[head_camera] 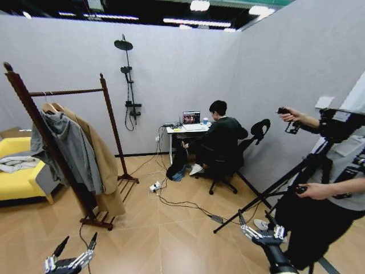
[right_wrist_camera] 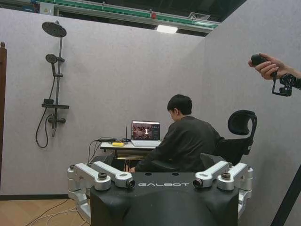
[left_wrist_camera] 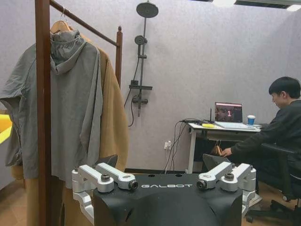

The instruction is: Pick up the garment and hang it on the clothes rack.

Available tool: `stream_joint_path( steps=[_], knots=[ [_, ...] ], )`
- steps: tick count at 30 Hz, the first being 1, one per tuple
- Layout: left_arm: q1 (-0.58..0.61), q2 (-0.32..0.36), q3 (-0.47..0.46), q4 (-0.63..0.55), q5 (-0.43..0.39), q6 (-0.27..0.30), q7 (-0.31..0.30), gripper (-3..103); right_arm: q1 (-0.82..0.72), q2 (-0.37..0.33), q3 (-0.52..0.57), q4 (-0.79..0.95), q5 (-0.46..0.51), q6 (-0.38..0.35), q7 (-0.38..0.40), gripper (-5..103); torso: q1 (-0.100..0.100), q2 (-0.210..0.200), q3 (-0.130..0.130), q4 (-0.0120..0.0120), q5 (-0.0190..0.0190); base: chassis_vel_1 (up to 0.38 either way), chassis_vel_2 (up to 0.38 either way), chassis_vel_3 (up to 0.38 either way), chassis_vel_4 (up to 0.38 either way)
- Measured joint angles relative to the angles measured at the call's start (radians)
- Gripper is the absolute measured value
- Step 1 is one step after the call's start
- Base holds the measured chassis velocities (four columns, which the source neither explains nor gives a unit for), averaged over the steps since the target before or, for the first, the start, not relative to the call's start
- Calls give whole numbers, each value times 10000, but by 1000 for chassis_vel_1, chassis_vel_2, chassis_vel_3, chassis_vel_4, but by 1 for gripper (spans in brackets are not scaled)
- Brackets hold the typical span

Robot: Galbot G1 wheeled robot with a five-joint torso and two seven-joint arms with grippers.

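The clothes rack [head_camera: 109, 114] of dark reddish-brown wood stands at the left, a little ahead of me; its near post [left_wrist_camera: 42, 117] rises close in the left wrist view. On its rail hang a grey hooded jacket [head_camera: 71, 145] and a long tan coat [head_camera: 102, 160]. The garment is in view. My left gripper [head_camera: 80, 237] is low at the bottom left, open and holding nothing. At the bottom right, my right gripper [head_camera: 255, 222] is open and likewise holds nothing. Both are well short of the rack.
A yellow sofa [head_camera: 17, 177] with a pale cloth sits far left. Cables and a power strip [head_camera: 155, 186] trail over the floor towards a desk [head_camera: 188, 130] where a person sits. A black shower pole [head_camera: 129, 80] is on the back wall. A tripod [head_camera: 285, 185] and a standing person crowd the right.
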Motion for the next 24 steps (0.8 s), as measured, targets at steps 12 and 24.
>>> stream_joint_path(
  steps=[12, 24],
  knots=[
    [0, 0, 0, 0, 0, 0, 0, 100, 0, 0, 0, 0, 0, 0, 0, 100, 0, 0, 0, 0, 0, 0, 0, 0, 0],
    [0, 0, 0, 0, 0, 0, 0, 100, -1, 0, 0, 0, 0, 0, 0, 100, 0, 0, 0, 0, 0, 0, 0, 0, 0]
  ],
)
